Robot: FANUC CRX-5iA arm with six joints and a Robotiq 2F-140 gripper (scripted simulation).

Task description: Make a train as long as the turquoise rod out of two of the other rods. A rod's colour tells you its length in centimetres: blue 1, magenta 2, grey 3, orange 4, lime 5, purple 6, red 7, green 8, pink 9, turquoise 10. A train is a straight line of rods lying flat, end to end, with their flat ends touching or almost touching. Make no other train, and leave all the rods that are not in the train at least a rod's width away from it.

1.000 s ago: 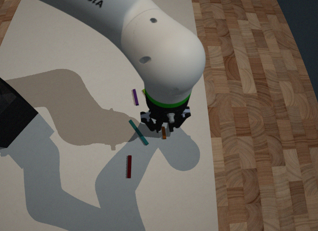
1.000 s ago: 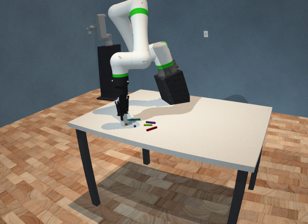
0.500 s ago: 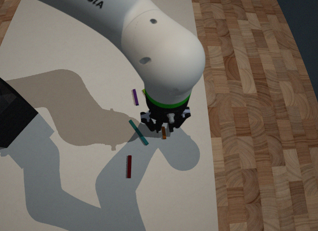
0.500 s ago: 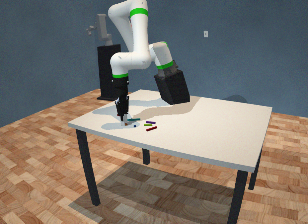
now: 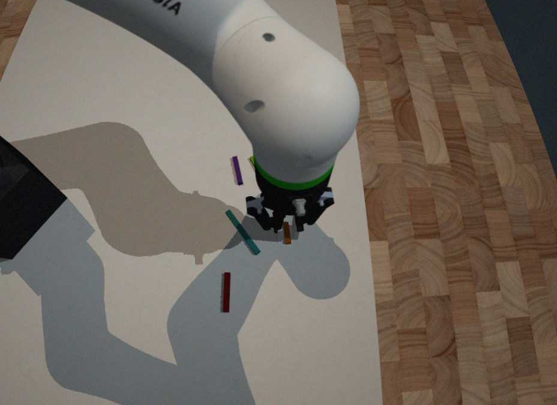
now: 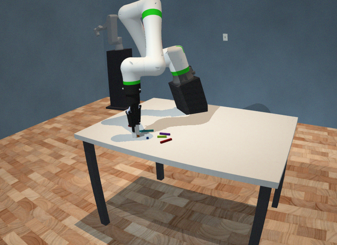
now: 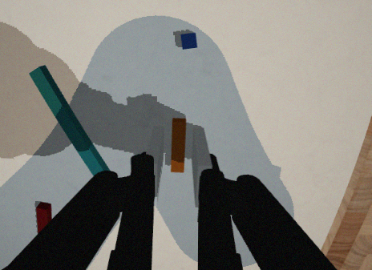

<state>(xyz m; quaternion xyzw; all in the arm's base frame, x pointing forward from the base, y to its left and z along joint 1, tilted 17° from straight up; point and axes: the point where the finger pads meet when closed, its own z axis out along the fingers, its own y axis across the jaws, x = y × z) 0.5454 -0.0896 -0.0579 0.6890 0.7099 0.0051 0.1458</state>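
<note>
Okay, seven rods on one white table (image 5: 310, 347) (image 6: 217, 144): two red rods (image 5: 226, 291) (image 6: 166, 141) (image 7: 44, 216), one turquoise rod (image 5: 242, 232) (image 6: 146, 131) (image 7: 66, 115), one purple rod (image 5: 237, 170) (image 6: 165, 134), one lime rod (image 5: 252, 159) (image 6: 162, 136), one blue rod (image 6: 147, 137) (image 7: 189, 41), one orange rod (image 5: 287, 233) (image 6: 138, 135) (image 7: 178, 145). All sit toward the table's left corner in the exterior view, orange closest to the front edge among the three nearest it. Robotiq gripper (image 5: 287, 228) (image 6: 135, 135) (image 7: 178, 143) is slightly spread around orange, gaps both sides, pinching nothing. Matte top, wood-block floor (image 5: 431, 167) (image 6: 40, 188) (image 7: 357, 231), blue walls (image 6: 204, 60), one wall plate (image 6: 224, 37).
</note>
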